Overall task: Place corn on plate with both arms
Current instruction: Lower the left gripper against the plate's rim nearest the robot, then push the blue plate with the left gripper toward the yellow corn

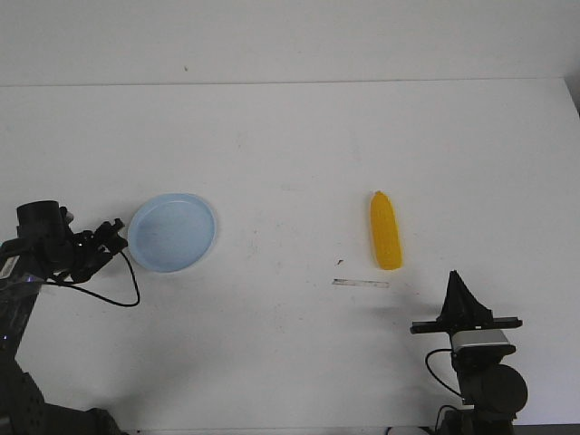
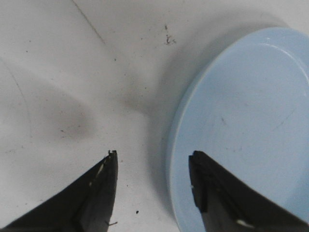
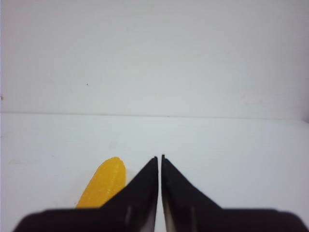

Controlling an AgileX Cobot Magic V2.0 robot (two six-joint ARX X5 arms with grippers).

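White and faintly scuffed, the counter fills nearly the whole front view, meeting a pale wall along a line near the top of the frame.

At the left of the front view sits the plate, pale blue and round with a low rim, nothing on it. My left end effector is at the far left of the frame, just beside the plate's left edge, with a black cable looping below it. In the left wrist view that end effector stands wide: one finger is over bare counter, the other is in front of the plate, and the rim lies in the gap between them. I cannot tell whether either finger touches the plate.

The corn lies right of centre in the front view, well apart from the plate, its length running up and down the frame with the tapered tip toward the top. A short pale strip lies on the counter just below it, to the left.

My right end effector is at the lower right of the front view, below and to the right of the corn, not touching it. In the right wrist view its fingertips are narrow, nearly meeting, holding nothing, with the corn at the lower left of that frame.
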